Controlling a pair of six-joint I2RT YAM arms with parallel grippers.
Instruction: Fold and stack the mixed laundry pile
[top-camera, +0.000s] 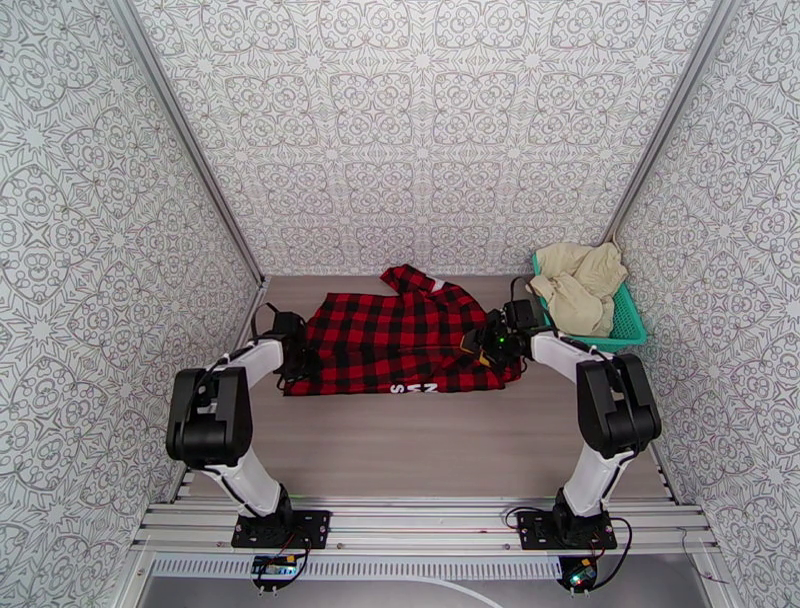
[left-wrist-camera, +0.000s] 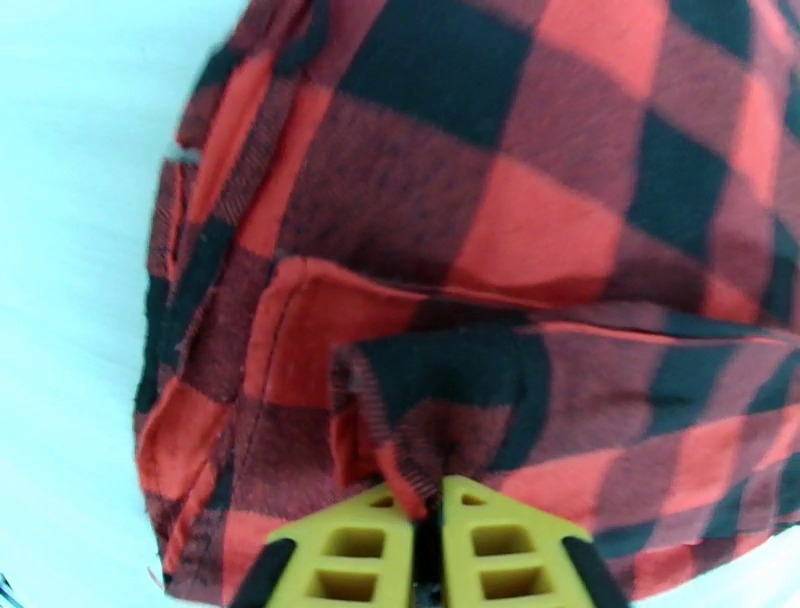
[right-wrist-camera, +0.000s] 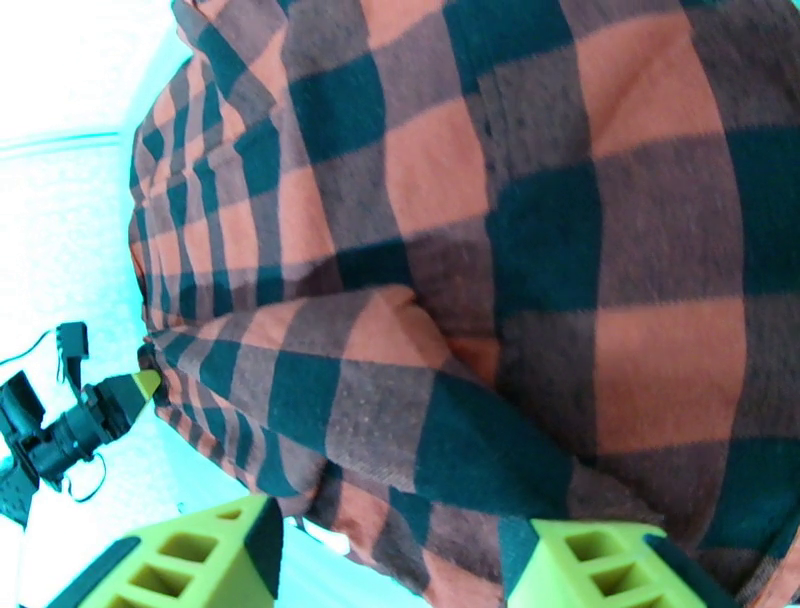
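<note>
Closed left jaws pinch a hem of the shirt (left-wrist-camera: 480, 200); open right jaws straddle its edge. Flannel looks soft, light, limp: grip hems just ahead.

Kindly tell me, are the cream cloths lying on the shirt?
No, the cream cloths sit in the teal basket, beside the checked shirt.

checked shirt (top-camera: 400, 340) flat, centre; cream cloths (top-camera: 578, 285) far right

— What sits off to my right?
— A teal plastic mesh basket (top-camera: 630, 322), in the far corner of the pale wood-grain tabletop (top-camera: 420, 440), against grey-patterned white walls (top-camera: 420, 130).
</note>
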